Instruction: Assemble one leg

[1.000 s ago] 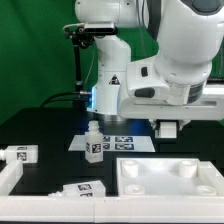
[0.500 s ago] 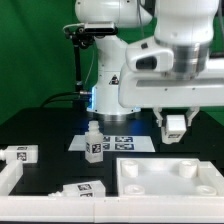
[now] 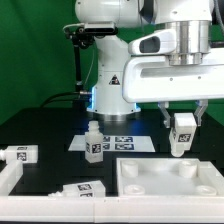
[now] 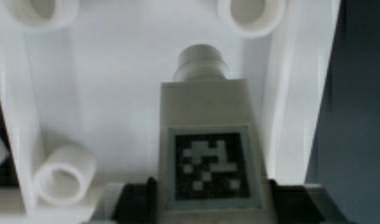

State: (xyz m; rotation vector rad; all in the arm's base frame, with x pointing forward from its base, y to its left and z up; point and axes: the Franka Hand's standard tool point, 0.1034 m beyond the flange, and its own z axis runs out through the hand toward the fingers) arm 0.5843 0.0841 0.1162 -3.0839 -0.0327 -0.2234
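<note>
The two dark fingers (image 4: 130,204) of the gripper (image 3: 183,121) are closed on the tagged end of the held leg (image 4: 208,125), one pad against each flat side, the gap between them just the block's width. Its square tag faces the wrist camera and its stubby neck (image 4: 201,62) points away from the hand, toward the tabletop (image 3: 150,184). In the exterior view the held leg hangs roughly upright, neck down, in the air over the far part of that white tray, toward the exterior view's right, apart from it and not yet in any corner hole (image 4: 258,14). It looks a light, rigid plastic piece with smooth faces, so I judge it will not bend or crush but could slip or twist in the grip if the neck meets a hole off-centre. The hold on the flat sides, well back from the neck, seems right, leaving the neck free to enter. Farther out, a second leg (image 3: 95,142) stands just in front of the marker board (image 3: 128,142), a third leg (image 3: 22,154) lies at the exterior view's left and a fourth leg (image 3: 82,189) nearer the camera
</note>
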